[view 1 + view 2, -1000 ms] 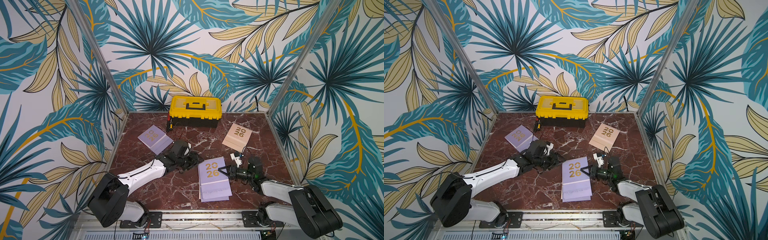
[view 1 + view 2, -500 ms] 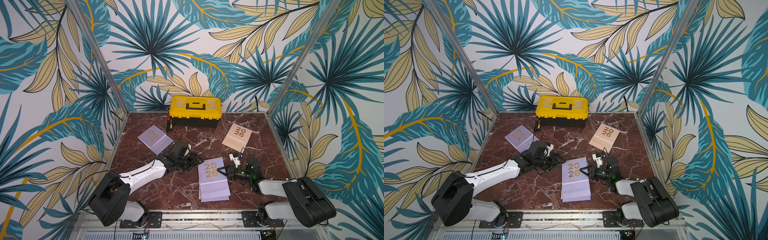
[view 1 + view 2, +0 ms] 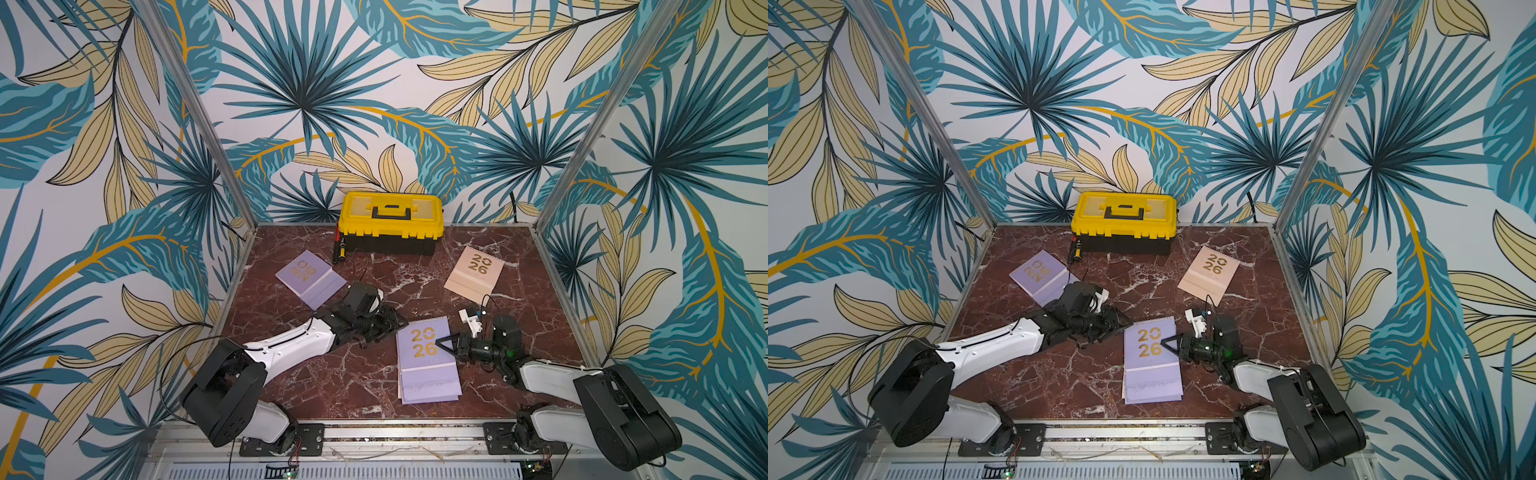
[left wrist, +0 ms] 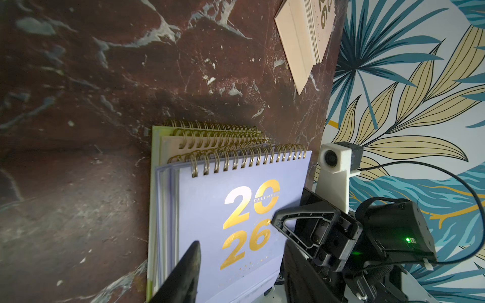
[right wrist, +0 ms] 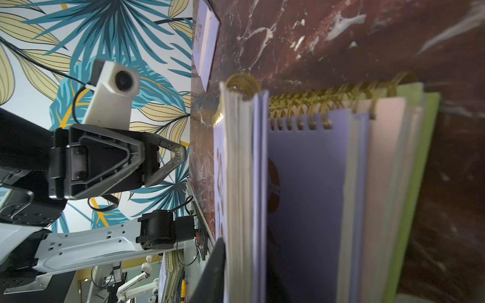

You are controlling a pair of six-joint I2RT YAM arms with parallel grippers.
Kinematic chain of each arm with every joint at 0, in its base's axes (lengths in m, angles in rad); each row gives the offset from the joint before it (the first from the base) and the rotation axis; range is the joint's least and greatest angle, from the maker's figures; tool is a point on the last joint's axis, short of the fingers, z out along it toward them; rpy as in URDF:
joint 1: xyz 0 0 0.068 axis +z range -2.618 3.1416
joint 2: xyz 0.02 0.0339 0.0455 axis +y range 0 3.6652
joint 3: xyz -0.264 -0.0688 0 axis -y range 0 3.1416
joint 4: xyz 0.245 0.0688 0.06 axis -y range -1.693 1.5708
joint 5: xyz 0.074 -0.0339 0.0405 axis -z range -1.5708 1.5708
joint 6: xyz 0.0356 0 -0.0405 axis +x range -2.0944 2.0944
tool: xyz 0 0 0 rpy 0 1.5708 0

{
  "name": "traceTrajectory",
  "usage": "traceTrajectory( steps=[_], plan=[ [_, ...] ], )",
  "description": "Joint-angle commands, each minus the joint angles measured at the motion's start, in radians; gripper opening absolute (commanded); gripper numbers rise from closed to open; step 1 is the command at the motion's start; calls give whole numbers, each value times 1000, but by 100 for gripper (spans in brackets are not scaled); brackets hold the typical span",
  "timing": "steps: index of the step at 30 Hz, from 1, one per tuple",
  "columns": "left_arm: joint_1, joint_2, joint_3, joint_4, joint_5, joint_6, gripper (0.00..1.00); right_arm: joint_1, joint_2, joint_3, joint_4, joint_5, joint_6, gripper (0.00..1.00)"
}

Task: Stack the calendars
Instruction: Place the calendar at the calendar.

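Note:
Several calendars lie stacked near the front middle, a lilac calendar (image 3: 426,357) (image 3: 1152,357) on top. The left wrist view shows a green calendar (image 4: 154,136) at the bottom. My right gripper (image 3: 444,345) (image 5: 246,275) reaches in from the right. Its jaws clasp the top calendar's (image 5: 258,183) right edge, held slightly off the lilac one (image 5: 315,183) below. My left gripper (image 3: 395,326) (image 4: 241,283) stands open at the stack's far left corner, holding nothing. Another lilac calendar (image 3: 309,276) lies at the back left and a peach calendar (image 3: 473,270) at the back right.
A yellow-and-black toolbox (image 3: 390,222) stands against the back wall, with a small red and yellow tool (image 3: 340,251) at its left end. Patterned walls and metal posts close in the marble table (image 3: 374,386) on three sides.
The right arm's links have shifted a little while its gripper stays at the stack's right edge. The left arm's links have shifted a little too; the loose calendars have not moved.

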Motion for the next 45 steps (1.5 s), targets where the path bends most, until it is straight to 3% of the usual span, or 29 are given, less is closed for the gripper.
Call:
traceTrajectory(
  steps=[1, 20, 29, 38, 45],
  plan=[
    [6, 11, -24, 29, 7, 1, 51, 3, -7, 26, -157, 26, -78, 26],
    [6, 34, -25, 32, 9, 9, 52, 3, -89, 160, -654, 203, -264, 53],
    [6, 50, -39, 31, 7, 20, 56, 3, -244, 210, -902, 349, -287, 68],
    [6, 131, -31, 89, 52, 21, 64, 14, -292, 223, -955, 413, -255, 79],
    [7, 162, -19, 138, 79, 10, 65, 31, -333, 236, -950, 383, -233, 87]
  ],
)
